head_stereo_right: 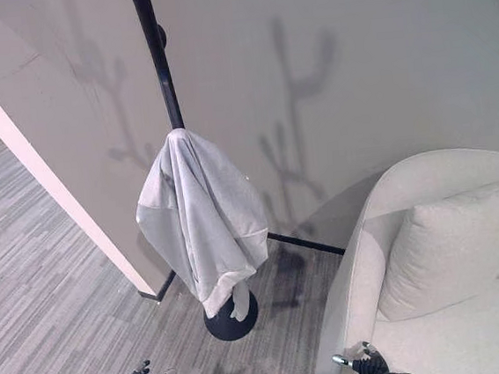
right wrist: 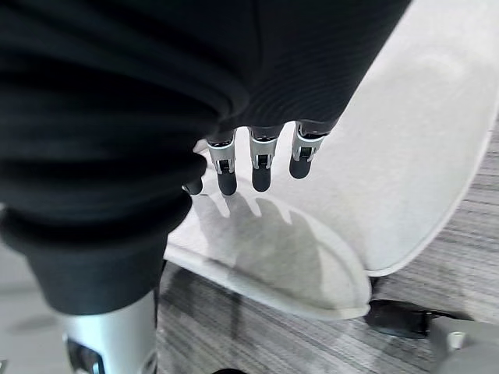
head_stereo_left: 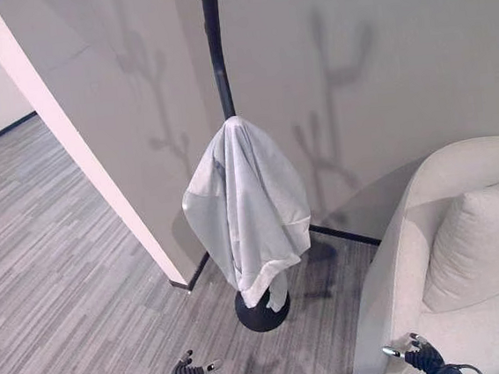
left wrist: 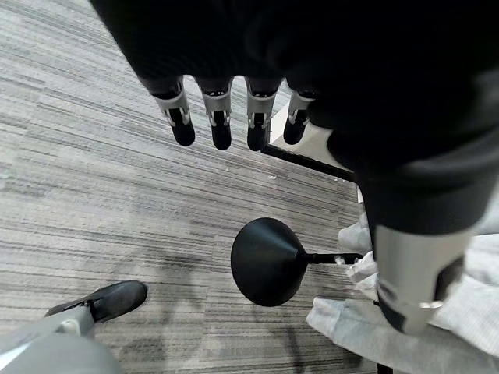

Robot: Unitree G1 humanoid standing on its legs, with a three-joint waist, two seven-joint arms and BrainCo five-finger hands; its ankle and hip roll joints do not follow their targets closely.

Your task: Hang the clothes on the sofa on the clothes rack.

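A pale grey-white garment [head_stereo_left: 247, 209] hangs draped over the black clothes rack's pole [head_stereo_left: 216, 49], reaching down almost to its round black base [head_stereo_left: 260, 314]. The cream sofa [head_stereo_left: 392, 288] stands to the right, holding one cushion [head_stereo_left: 484, 239]. My left hand [head_stereo_left: 189, 371] is low at the bottom edge, left of the base, fingers straight and empty [left wrist: 218, 117]. My right hand [head_stereo_left: 418, 355] hangs low beside the sofa's arm, fingers relaxed, holding nothing [right wrist: 257, 167]. In the left wrist view the rack base [left wrist: 265, 261] and the garment's hem [left wrist: 390, 331] show past the fingers.
A wall corner with a dark skirting [head_stereo_left: 192, 276] juts out just left of the rack. Grey striped carpet [head_stereo_left: 64, 284] spreads to the left. The sofa's arm [right wrist: 265, 249] lies close under my right hand.
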